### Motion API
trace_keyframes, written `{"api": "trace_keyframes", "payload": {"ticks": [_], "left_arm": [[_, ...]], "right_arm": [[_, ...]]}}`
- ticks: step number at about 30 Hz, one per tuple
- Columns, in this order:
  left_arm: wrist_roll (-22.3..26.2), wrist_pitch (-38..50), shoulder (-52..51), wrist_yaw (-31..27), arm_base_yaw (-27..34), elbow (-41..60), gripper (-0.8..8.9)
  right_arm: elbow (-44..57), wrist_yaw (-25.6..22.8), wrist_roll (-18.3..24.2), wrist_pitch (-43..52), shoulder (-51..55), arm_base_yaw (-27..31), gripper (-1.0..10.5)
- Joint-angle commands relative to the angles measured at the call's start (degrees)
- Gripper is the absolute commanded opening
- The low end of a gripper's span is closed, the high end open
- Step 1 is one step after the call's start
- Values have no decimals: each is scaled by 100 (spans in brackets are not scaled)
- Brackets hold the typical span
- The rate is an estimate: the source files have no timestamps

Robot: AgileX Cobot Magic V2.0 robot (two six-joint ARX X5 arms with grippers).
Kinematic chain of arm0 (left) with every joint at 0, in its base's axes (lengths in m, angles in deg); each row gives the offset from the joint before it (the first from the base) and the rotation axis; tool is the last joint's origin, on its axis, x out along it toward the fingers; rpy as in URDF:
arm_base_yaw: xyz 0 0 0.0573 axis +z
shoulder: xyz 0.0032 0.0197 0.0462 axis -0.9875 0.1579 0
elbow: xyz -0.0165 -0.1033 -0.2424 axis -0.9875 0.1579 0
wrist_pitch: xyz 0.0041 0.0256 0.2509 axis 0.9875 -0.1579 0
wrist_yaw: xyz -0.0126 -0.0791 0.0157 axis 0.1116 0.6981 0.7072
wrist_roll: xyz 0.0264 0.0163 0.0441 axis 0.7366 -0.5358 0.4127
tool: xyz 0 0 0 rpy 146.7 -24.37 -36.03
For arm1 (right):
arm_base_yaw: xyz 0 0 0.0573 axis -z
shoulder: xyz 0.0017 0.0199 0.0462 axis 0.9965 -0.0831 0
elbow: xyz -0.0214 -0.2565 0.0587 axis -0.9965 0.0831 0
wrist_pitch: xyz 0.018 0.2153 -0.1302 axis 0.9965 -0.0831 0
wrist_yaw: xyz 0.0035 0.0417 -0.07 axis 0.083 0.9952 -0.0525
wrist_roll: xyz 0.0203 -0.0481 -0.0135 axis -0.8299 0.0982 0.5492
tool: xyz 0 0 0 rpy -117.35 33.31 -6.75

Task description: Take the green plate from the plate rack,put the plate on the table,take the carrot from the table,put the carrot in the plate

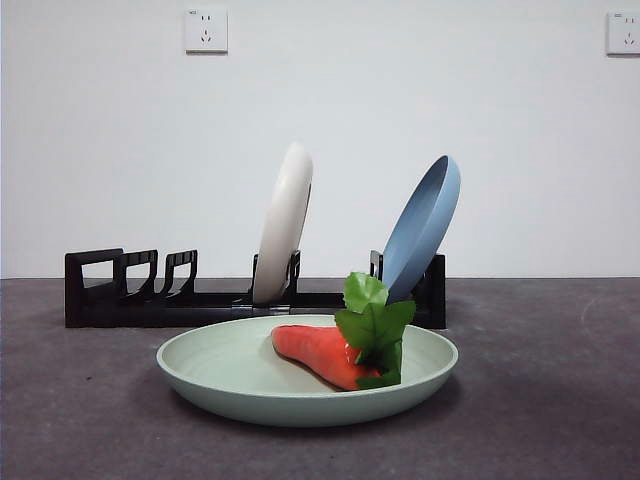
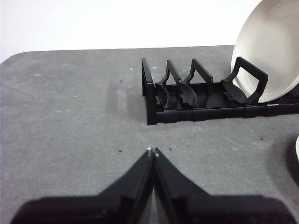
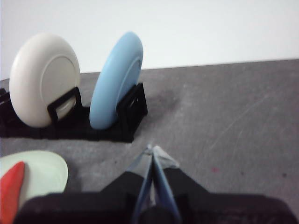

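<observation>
The green plate lies flat on the table in front of the plate rack. The carrot lies in the plate, its green leaves toward the right rim. In the right wrist view an edge of the plate and the carrot's tip show. My left gripper is shut and empty above bare table near the rack's empty end. My right gripper is shut and empty, away from the plate. Neither arm shows in the front view.
A cream-white plate and a blue plate stand upright in the rack. They also show in the right wrist view, cream-white and blue. Several rack slots at the left end hold nothing.
</observation>
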Motion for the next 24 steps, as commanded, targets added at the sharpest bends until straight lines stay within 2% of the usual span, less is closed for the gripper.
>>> {"api": "trace_keyframes", "payload": {"ticks": [1,6,9,11,24], "left_arm": [[-35,20,-15,2,17,79,-3],[-35,22,-15,2,17,79,-3],[-35,22,-15,2,17,79,-3],[-35,22,-15,2,17,79,-3],[-35,22,-15,2,17,79,-3]], "right_arm": [[160,-9,-87,-22,20,13,3],[160,-15,-31,-385,20,13,3],[160,-11,-81,-382,20,13,3],[160,-15,-278,-367,20,13,3],[160,-33,-278,-356,20,13,3]]}}
